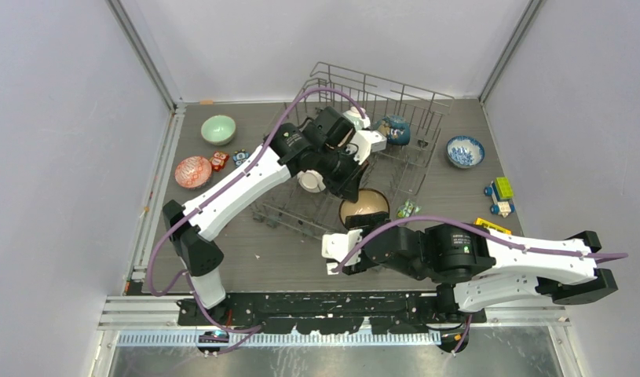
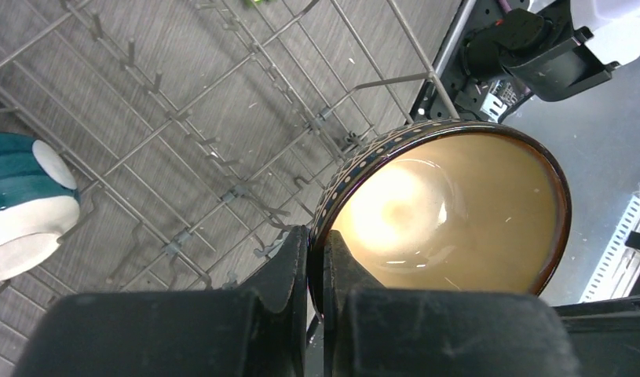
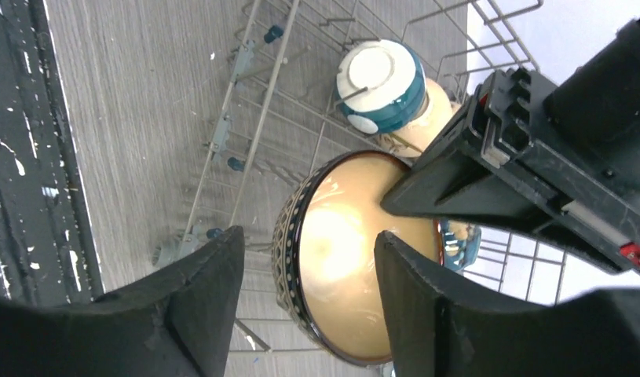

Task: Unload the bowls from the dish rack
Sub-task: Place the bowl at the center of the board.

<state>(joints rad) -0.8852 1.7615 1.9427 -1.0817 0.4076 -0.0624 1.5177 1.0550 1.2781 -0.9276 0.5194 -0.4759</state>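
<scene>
The dish rack (image 1: 415, 93) stands at the back middle of the table. My left gripper (image 1: 354, 188) reaches over the rack's near edge and is shut on the rim of a bowl (image 1: 364, 206) that is dark and patterned outside and tan inside. In the left wrist view the fingertips (image 2: 299, 245) pinch that bowl's (image 2: 458, 212) wall. My right gripper (image 1: 346, 232) sits just in front of it, open. Its jaws straddle the bowl's (image 3: 356, 259) near rim with a gap on each side. A white-teal bowl (image 3: 383, 82) stands upside down in the rack.
Outside the rack, a mint green bowl (image 1: 218, 129) and a pink-red bowl (image 1: 193, 171) sit on the left and a blue-white bowl (image 1: 464, 151) on the right. A dark blue bowl (image 1: 395, 129) stays in the rack. Small toys (image 1: 501, 192) lie at the right, a red block (image 1: 219, 160) at the left.
</scene>
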